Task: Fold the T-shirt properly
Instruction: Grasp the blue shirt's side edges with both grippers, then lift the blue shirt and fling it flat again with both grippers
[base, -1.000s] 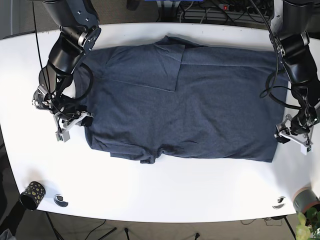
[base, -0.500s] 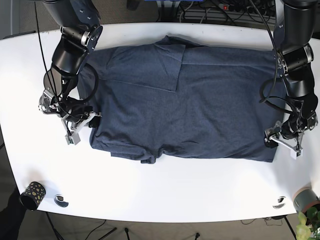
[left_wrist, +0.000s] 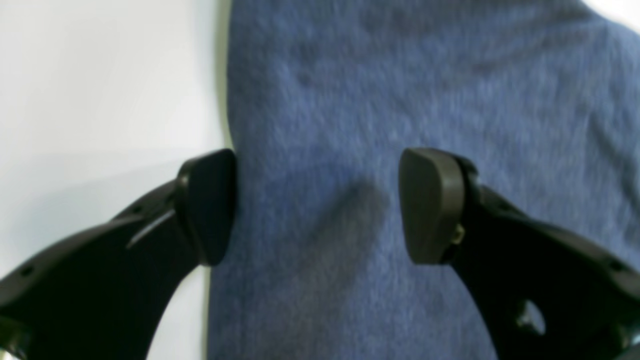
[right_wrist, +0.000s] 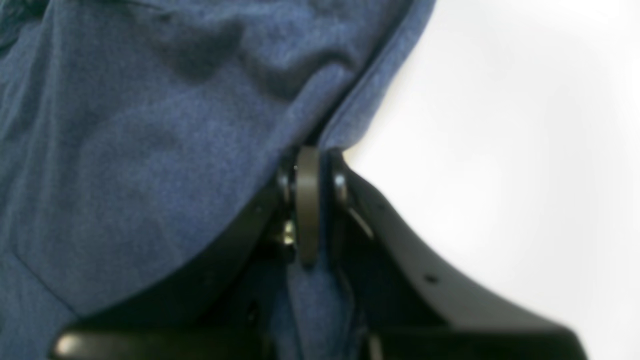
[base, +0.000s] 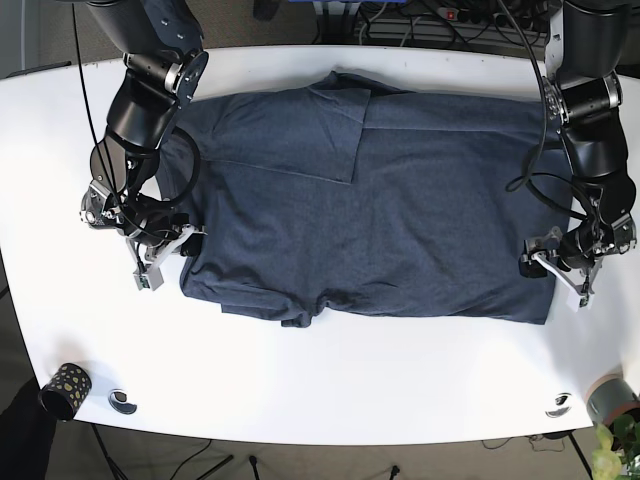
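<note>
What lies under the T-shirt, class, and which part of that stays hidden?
The T-shirt lies on the white table. Bare tabletop shows all round it; the part beneath the cloth is covered.

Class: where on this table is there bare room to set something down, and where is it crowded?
Free: the white table strip below the dark blue T-shirt, between the spotted black cup and the small round piece. Crowded: both shirt ends, where the right hand and left hand work.

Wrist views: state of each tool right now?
Left tool: open, straddling the T-shirt edge, not clamped.
Right tool: closed on the T-shirt's edge.
</note>
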